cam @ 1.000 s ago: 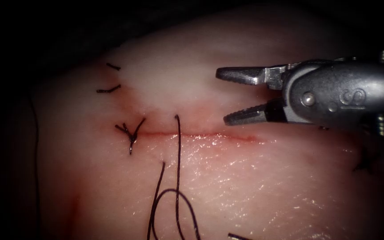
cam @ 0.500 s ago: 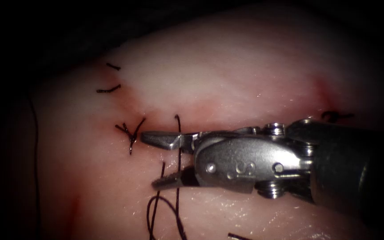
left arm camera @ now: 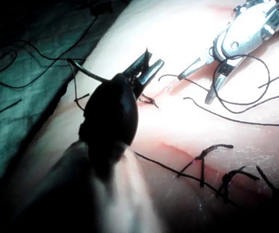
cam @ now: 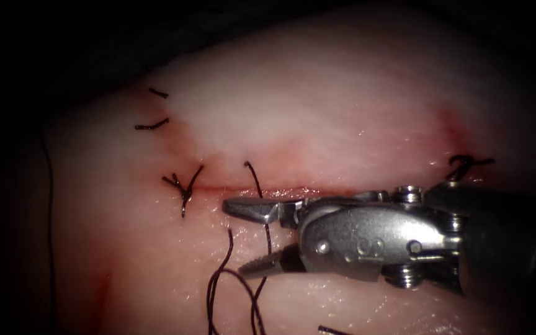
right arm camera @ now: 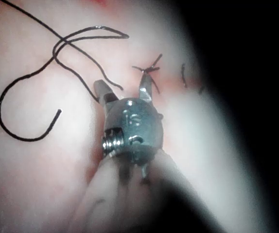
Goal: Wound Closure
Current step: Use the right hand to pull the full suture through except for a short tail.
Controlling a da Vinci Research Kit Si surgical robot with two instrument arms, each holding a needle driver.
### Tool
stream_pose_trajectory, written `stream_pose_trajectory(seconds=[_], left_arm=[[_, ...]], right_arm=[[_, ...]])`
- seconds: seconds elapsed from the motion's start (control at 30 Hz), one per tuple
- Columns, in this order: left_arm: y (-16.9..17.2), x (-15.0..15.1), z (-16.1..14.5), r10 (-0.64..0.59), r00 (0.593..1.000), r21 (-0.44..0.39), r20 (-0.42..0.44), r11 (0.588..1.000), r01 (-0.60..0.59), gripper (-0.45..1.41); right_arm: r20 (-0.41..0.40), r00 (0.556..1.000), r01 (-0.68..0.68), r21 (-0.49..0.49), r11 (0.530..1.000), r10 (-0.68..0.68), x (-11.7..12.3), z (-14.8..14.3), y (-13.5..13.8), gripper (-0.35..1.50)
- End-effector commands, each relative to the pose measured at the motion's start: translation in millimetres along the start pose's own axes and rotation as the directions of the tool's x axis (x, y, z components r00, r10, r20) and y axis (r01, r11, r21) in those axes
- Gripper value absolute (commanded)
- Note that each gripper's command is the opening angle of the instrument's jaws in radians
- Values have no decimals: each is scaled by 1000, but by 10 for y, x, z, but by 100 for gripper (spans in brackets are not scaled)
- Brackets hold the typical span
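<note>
Endoscope view, right tool (cam: 243, 239) shifted rightward, jaws still apart astride thread (cam: 267, 232)

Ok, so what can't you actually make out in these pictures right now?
Needle: left wrist view, maybe the dark curve beside the left claw; too dark to tell, as is what that claw holds.
Thread: endoscope view, bottom edge cuts it off; right claw, open around it, holds nothing.

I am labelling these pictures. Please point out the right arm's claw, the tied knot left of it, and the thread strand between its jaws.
right arm's claw (cam: 243, 239), endoscope view: gap midway between its tips, jaws open.
tied knot (cam: 183, 188), endoscope view: centre of the knot, on the cut.
thread strand (cam: 268, 232), endoscope view: stretch passing between the jaws.
</note>
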Motion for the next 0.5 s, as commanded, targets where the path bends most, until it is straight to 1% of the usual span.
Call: stream_pose_trajectory(seconds=[0.03, 0.1, 0.27, 0.33, 0.43, 0.47, 0.5], left_arm=[[-7, 0, 7, 4, 1000, 2, -3, 1000, -4, -45], [-7, 0, 7, 4, 1000, 2, -3, 1000, -4, -45], [-7, 0, 7, 4, 1000, 2, -2, 1000, -4, -45], [-7, 0, 6, 4, 1000, 2, -2, 1000, -4, -45], [-7, 1, 5, 4, 1000, 1, -2, 1000, -4, -45], [-7, 1, 5, 4, 1000, 1, -2, 1000, -4, -45], [-7, 1, 5, 4, 1000, 1, -3, 1000, -4, -45]], right_arm=[[-1, 1000, 5, 3, 1000, -5, 5, 14, 8, 88], [2, 1000, 9, 6, 1000, -9, 5, 20, 5, 85], [-3, 1000, 26, 6, 1000, -26, 7, 41, -5, 85], [-5, 999, 34, 8, 999, -34, 7, 48, -8, 81], [2, 999, 41, 19, 999, -42, 1, 55, -8, 68], [7, 999, 42, 26, 999, -42, 0, 56, -8, 58], [14, 999, 42, 36, 998, -43, -1, 56, -8, 39]])
